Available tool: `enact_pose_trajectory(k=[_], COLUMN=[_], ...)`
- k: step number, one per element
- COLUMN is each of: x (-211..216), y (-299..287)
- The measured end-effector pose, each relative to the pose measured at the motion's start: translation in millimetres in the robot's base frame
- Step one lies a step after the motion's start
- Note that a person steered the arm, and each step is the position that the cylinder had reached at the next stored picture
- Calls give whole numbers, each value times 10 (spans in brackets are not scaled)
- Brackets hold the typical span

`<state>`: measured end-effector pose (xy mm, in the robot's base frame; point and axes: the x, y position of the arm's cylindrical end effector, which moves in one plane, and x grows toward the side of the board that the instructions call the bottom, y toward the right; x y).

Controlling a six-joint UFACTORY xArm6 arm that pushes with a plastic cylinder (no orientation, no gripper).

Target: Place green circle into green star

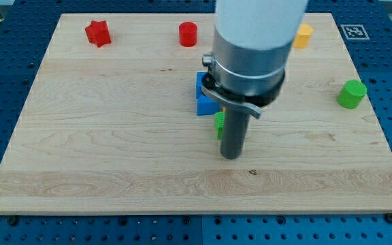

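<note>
my tip (pixel 231 156) sits nearest the view's bottom, a bare rod with nothing to clench, touching or just beside a green sliver (pixel 219 124), likely the green star, mostly hidden behind it. beyond the tip lie blue blocks (pixel 204 95). the green circle (pixel 352 94) lies well apart, toward the view's right. risk, i judge: leaving carelessly could shove the star away, or into the blue blocks.
</note>
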<state>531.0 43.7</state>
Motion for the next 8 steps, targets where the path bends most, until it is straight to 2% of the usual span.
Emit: enact_pose_trajectory(k=[2, 3, 4, 5, 6, 7, 8], x=[-322, 123, 387, 200, -217, -741, -1146], y=[-41, 201, 897, 1861, 2506, 2786, 2798])
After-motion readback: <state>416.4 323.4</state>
